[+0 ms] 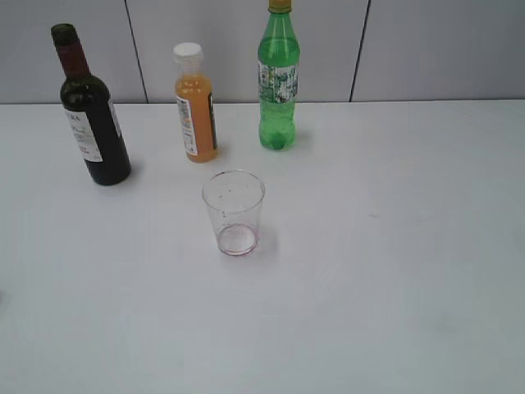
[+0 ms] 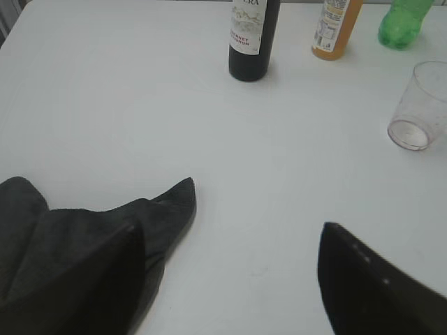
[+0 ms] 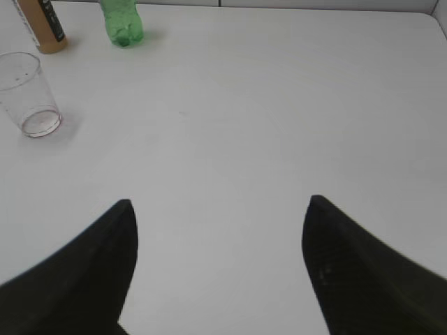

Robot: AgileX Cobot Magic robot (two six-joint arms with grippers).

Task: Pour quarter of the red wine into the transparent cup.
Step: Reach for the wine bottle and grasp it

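Both tools hang spread wide above the white bench (image 1: 394,271), each holding nothing: the left tool (image 2: 258,234) shows its two dark fingers far apart over bare surface and part of a dark grey cloth in the left wrist view, and the right tool (image 3: 220,213) shows the same wide gap in the right wrist view. Neither arm appears in the exterior view. The red wine bottle (image 1: 93,115) stands upright at the far left of the bench, dark glass with a maroon foil neck and a white label, its top uncapped as far as the exterior view shows. The transparent cup (image 1: 234,212) stands upright near the middle of the bench, in front of the row of bottles and apart from all of them, with only a thin reddish ring at its base. To the right of the wine stands the orange juice bottle (image 1: 195,107) with a white cap, and further right the green soda bottle (image 1: 279,78), both upright near the back wall. From the left wrist view the wine bottle lies straight ahead of the left tool, well apart, with the cup off to the right.
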